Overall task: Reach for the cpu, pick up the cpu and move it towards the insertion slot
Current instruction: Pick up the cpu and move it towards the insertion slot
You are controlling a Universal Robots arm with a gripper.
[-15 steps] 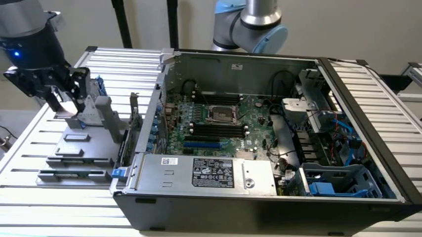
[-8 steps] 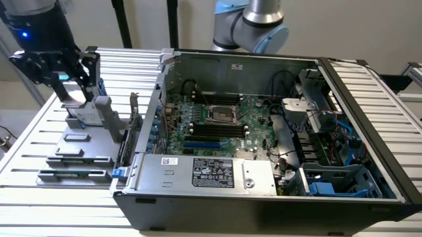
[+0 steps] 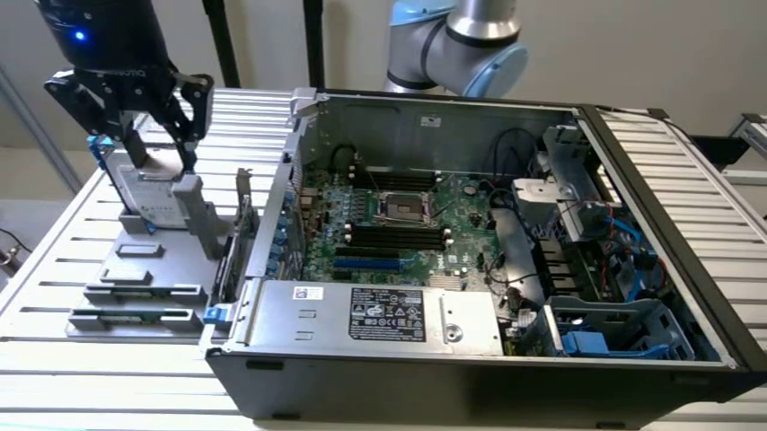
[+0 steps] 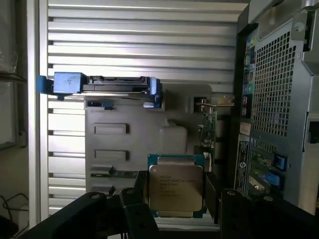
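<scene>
Gripper [image 3: 165, 166] [image 4: 174, 183] stopped fairly wide, pinching cpu [image 4: 175, 194] by both side edges above grey fixture [image 3: 138, 269]. Insertion slot [image 3: 401, 209] sits well apart inside the computer case [image 3: 480, 382].

The arm [image 3: 462, 40] has silver-grey tube segments and rounded joints with pale blue caps. Its wrist housing [image 3: 102, 31] is a glossy black cylinder with a small blue light. The gripper [image 3: 162, 164] is black with jointed linkage fingers [image 4: 84, 206].
</scene>
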